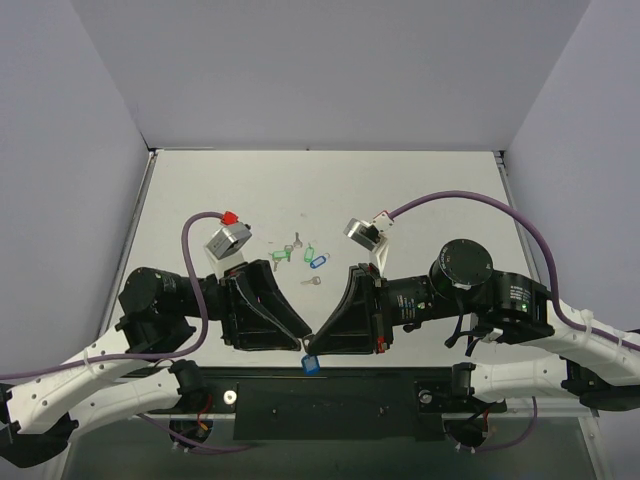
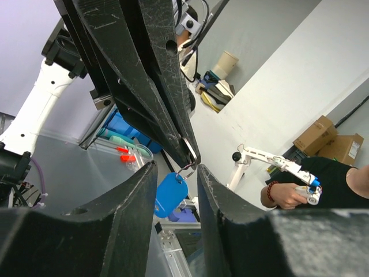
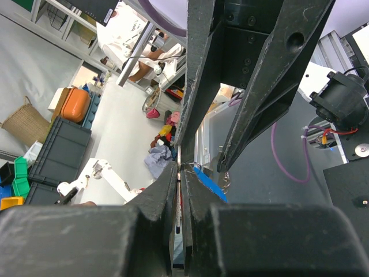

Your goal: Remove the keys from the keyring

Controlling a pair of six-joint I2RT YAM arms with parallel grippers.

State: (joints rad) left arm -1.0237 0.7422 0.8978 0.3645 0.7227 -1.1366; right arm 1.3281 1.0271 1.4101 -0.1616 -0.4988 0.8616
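Grey table [image 1: 200, 200], white walls, and both arms meet nose to nose at the near edge. The keyring [image 2: 171, 194] is off the surface. Its blue tag hangs straight down from the thin metal loop [image 2: 186, 169], just below where the fingertips meet.

The right gripper [image 3: 180, 168] has its jaws pressed together, pinching a key on the keyring at the very tips. You can tell that a key is caught there, since its head shows at the fingertips.

The left gripper [image 2: 176, 168] has its jaws spread and holds nothing. From the left wrist, the tag dangles just beyond the gap between its fingers [image 2: 135, 213], long axis vertical, loop up and tag body down. It doesn't seem to touch either one.

So the left arm is the free one and has the tag just beyond its open fingertips. Moving it in and closing it should trap the tag so your right can work metal round the loop. Risk: the tag swings and slips out.

Green tags [image 1: 293, 252], a second blue tag [image 1: 318, 262] and a loose key [image 1: 313, 281] lie mid-table, well apart from the grippers.
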